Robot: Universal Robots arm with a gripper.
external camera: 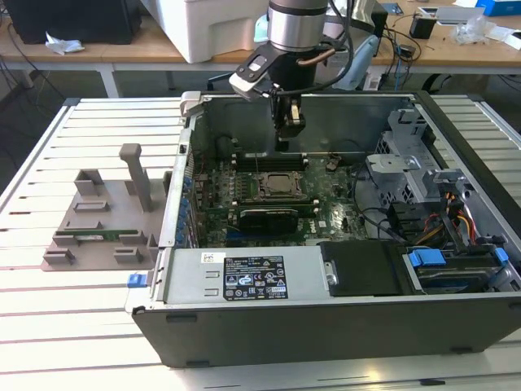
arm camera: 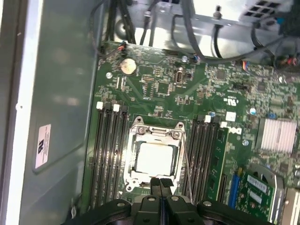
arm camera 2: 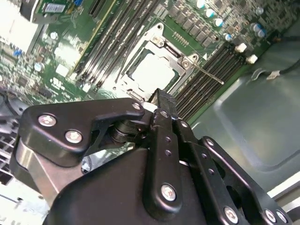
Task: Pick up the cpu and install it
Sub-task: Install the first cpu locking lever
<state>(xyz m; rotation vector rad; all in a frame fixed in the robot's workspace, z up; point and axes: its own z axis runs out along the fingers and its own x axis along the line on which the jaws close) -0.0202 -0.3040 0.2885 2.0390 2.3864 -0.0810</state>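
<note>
Claw pressed together and empty above the seated chip

The black claw (external camera: 291,122) hangs inside the open grey metal computer case (external camera: 342,326), its fingers (arm camera: 160,185) closed against each other with nothing between them. The cpu (arm camera: 156,157), a small flat square chip with a pale silver top plate, lies level in the metal-framed socket (arm camera: 136,133) on the green motherboard (arm camera: 164,84); in the first wrist view the claw tips sit just at the socket frame's edge, at 6 o'clock from the chip. Dark memory slots (arm camera: 108,154) run along both sides of the socket. In the exterior view, a grey-brown plastic tray with upright posts (external camera: 102,224) rests on the white slatted counter (external camera: 49,326) at 9 o'clock from the case.
</note>
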